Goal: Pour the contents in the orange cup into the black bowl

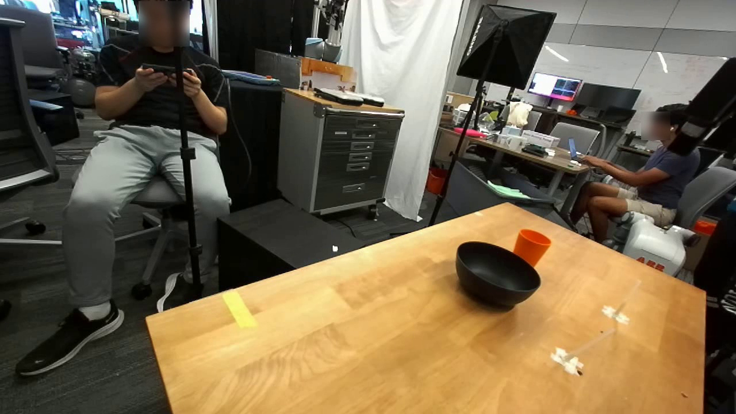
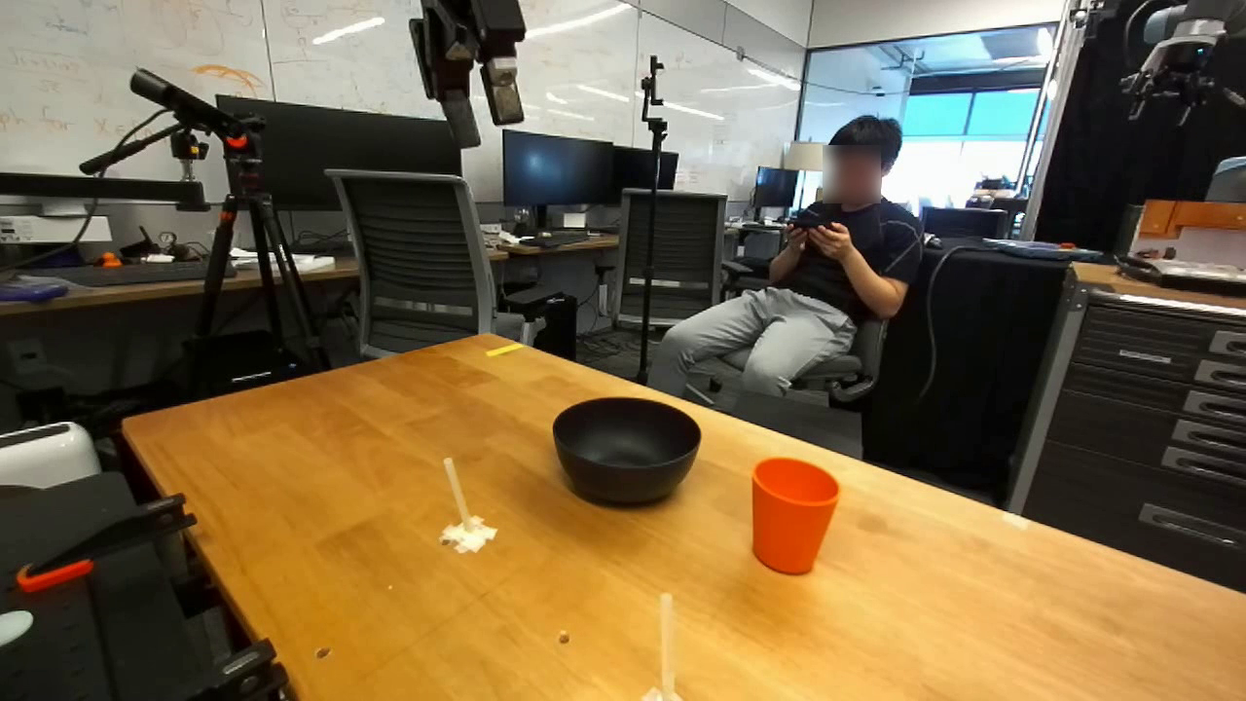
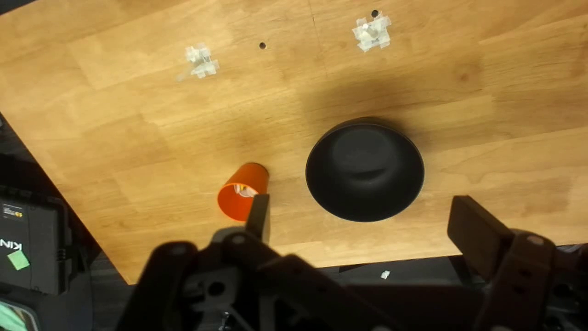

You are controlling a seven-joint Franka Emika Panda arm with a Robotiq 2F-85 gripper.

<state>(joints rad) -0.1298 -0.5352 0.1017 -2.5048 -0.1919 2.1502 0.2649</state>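
Observation:
The orange cup (image 2: 793, 521) stands upright on the wooden table, a short way from the black bowl (image 2: 626, 458); both show in both exterior views. Looking down from the wrist, I see the contents (image 3: 245, 190) as small pale bits with a touch of yellow, inside the cup (image 3: 236, 202). The bowl (image 3: 365, 170) has nothing in it. My gripper (image 3: 363, 223) is open, its fingers wide apart and holding nothing. One finger (image 3: 259, 214) overlaps part of the cup's mouth in the wrist view. In an exterior view the gripper (image 2: 483, 109) hangs high above the table.
Two thin pale rods (image 2: 458, 495) stick up from taped patches (image 3: 202, 60) on the table (image 1: 356, 345). A yellow tape strip (image 1: 239, 309) lies near a table corner. Against one table side stands a low black box (image 1: 282, 230). A seated person (image 2: 837, 253) is beyond the table.

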